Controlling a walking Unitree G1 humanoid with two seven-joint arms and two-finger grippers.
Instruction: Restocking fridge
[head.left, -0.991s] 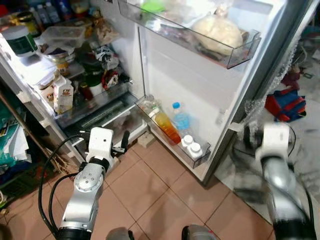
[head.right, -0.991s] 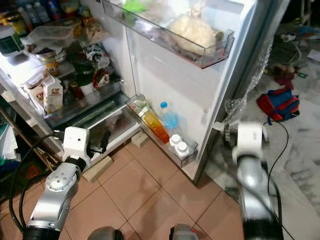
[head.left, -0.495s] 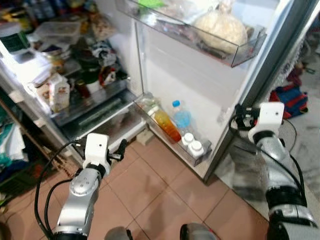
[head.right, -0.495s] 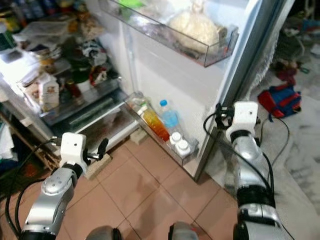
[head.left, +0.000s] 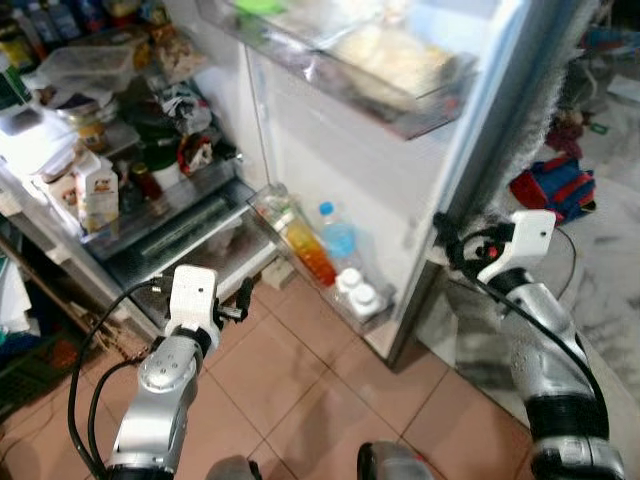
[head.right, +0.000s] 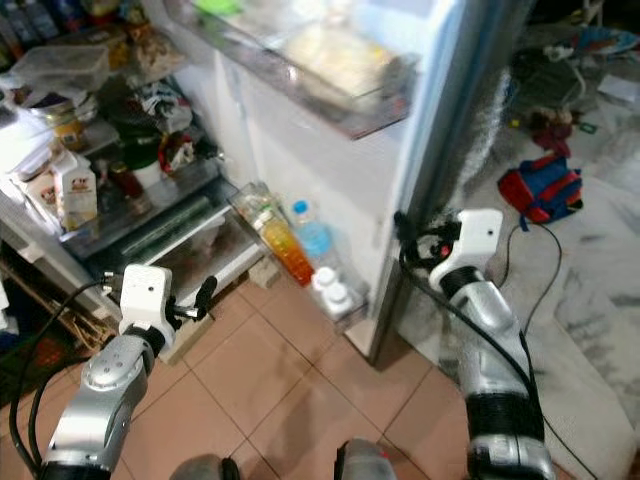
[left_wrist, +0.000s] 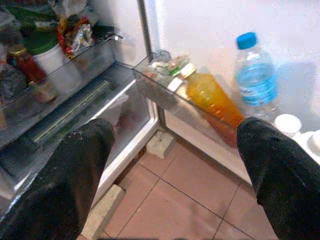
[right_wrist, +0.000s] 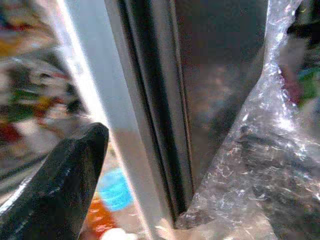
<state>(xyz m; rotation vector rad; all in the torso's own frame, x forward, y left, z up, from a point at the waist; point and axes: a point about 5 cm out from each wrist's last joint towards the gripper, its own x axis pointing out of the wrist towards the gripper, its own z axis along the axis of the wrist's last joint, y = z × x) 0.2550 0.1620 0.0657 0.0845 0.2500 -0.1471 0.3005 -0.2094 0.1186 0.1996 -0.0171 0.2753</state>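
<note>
A: Where is the right gripper (head.right: 408, 243)?

B: At the outer edge of the open fridge door (head.left: 470, 150), low down. Its fingers are spread and straddle that edge: in the right wrist view one black finger (right_wrist: 65, 190) sits on the inner side, the other on the outer side, behind the clear plastic wrap (right_wrist: 250, 165) that hangs there.

A: And the left?

B: The left gripper (head.left: 240, 298) hovers low before the fridge's bottom drawer, fingers wide apart, holding nothing. The wrist camera looks between them at the lower door shelf (left_wrist: 165, 92).

A: What is stocked there?

B: On that shelf, from the hinge end toward the outer corner: an orange bottle (head.left: 308, 254) lying tilted, a blue-capped water bottle (head.left: 336, 236) upright, then two white-capped bottles (head.left: 359, 294) at the outer corner. The upper door shelf (head.left: 400, 105) carries a pale wrapped bundle; it is blurred.

A: What could go wrong?

B: I judge the door is being swung. A hard or jerky push could tip the upright bottles or roll the orange one. The loose wrap may slip under the outer finger, so the hold could slide off the edge. The left arm is near the door's path and could be struck.
</note>
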